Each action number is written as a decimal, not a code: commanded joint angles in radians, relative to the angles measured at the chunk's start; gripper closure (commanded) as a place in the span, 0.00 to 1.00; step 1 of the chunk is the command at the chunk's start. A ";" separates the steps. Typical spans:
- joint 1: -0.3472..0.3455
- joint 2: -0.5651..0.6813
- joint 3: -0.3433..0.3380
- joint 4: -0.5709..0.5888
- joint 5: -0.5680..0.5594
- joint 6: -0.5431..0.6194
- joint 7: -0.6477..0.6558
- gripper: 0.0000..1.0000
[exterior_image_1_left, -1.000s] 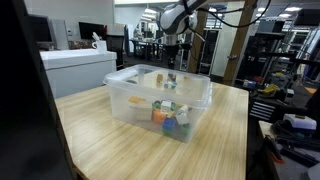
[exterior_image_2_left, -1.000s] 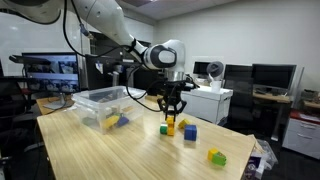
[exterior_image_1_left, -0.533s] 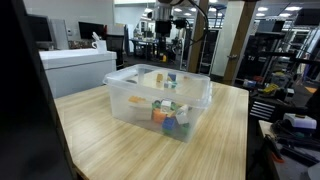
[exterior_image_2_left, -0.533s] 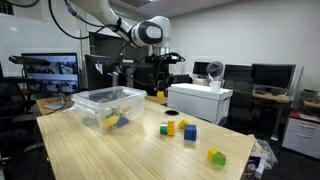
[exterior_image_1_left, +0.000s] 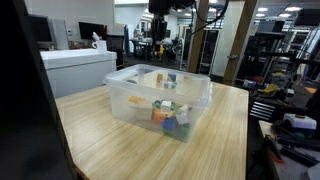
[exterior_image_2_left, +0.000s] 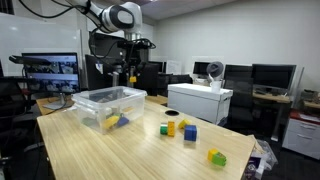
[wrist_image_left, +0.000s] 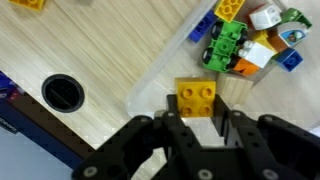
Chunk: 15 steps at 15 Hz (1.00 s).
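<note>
One yellow brick (wrist_image_left: 197, 95) is seen in the wrist view, pinched by its flat sides between narrowed jaws of the gripper (wrist_image_left: 197, 118), with the bin (wrist_image_left: 160, 60) at 1 o'clock. It is judged light, rigid and slick. In an exterior view it is probably held above the bin (exterior_image_2_left: 100, 97).

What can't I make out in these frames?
Wrist view: yellow brick, lower edge hidden behind the hand gripping it.
In an exterior view: hand cut off by the top edge.
In an exterior view: yellow brick in the hand too small to see in detail.
Blocks in the bin: blurred by its cloudy wall.
</note>
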 joint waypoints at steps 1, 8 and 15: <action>0.038 -0.162 0.011 -0.180 0.048 -0.014 -0.089 0.89; 0.049 -0.178 -0.058 -0.202 0.160 -0.026 -0.125 0.05; -0.050 -0.070 -0.189 -0.139 0.157 0.120 -0.194 0.00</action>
